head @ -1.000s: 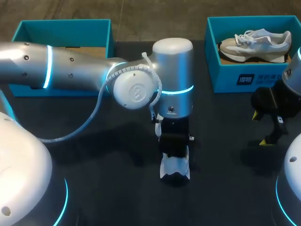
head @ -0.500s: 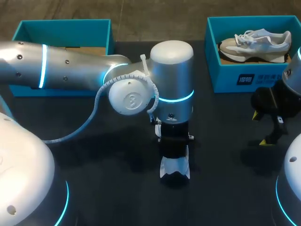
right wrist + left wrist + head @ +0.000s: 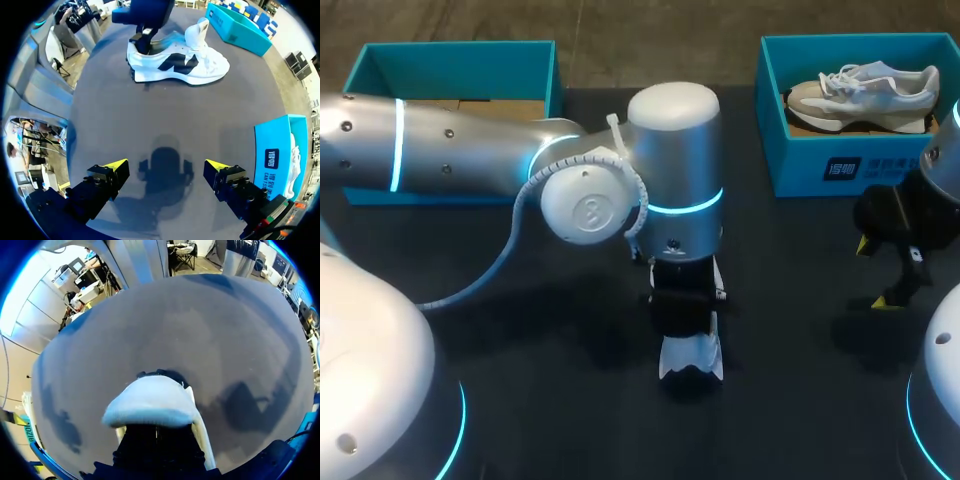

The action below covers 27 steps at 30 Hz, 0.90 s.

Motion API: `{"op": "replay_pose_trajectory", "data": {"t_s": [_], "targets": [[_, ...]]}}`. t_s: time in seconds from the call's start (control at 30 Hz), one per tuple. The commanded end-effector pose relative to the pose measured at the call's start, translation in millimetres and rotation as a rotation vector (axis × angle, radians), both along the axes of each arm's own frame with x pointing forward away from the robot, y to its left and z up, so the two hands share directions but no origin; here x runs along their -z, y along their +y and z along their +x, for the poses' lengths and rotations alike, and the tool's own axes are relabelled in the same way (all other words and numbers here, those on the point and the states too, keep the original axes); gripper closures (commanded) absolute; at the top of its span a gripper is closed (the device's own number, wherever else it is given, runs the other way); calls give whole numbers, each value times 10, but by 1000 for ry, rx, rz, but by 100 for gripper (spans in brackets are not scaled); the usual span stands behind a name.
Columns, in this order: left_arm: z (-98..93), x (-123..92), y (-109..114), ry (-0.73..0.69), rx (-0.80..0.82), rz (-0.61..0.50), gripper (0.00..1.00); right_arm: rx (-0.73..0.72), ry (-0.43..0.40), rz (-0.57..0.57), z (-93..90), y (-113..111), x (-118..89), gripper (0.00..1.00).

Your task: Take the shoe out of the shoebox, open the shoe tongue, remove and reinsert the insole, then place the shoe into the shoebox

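A white shoe [image 3: 177, 61] with a dark side logo stands on the dark table, its heel [image 3: 690, 360] showing below my left arm in the head view. My left gripper [image 3: 684, 316] comes down on the heel end and is shut on the shoe's collar [image 3: 142, 42]. In the left wrist view the white shoe [image 3: 152, 402] covers the fingers. A second, grey and white shoe [image 3: 865, 88] lies in the teal shoebox [image 3: 820, 165] at the back right. My right gripper [image 3: 165, 167] hangs open over bare table at the right [image 3: 873, 272], well apart from the white shoe.
Another teal box [image 3: 545, 85] stands at the back left, partly behind my left arm [image 3: 450, 150]. The right shoebox's wall [image 3: 277, 155] is close beside my right gripper. Bare table lies between the two grippers.
My left arm's elbow and wrist have shifted a little to the left and turned. The white shoe has hardly moved. The right arm is still.
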<state>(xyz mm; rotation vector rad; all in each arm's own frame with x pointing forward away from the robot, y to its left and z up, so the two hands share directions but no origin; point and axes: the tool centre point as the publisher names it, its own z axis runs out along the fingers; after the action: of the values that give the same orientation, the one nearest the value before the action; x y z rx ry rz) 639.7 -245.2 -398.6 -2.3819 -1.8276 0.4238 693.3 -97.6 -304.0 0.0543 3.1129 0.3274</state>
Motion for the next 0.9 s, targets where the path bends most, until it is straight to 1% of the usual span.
{"op": "replay_pose_trajectory", "data": {"t_s": [0.03,0.2,0.57,0.67,0.73,0.9], "targets": [[31,242,-122,-14,-5,25,100,2,-2,-3,-11,4,4,0],[147,248,-121,-29,-34,24,100,2,-2,-3,-11,4,4,0],[304,86,-75,-89,-73,11,100,2,-2,-3,-11,4,4,0],[277,-11,-71,-84,-69,-3,100,2,-2,-3,-11,4,4,0],[224,-83,-77,-67,-57,-15,100,2,-2,-3,-11,4,4,0],[86,-186,-112,-28,-33,-24,100,2,-2,-3,-11,4,4,0]]}}
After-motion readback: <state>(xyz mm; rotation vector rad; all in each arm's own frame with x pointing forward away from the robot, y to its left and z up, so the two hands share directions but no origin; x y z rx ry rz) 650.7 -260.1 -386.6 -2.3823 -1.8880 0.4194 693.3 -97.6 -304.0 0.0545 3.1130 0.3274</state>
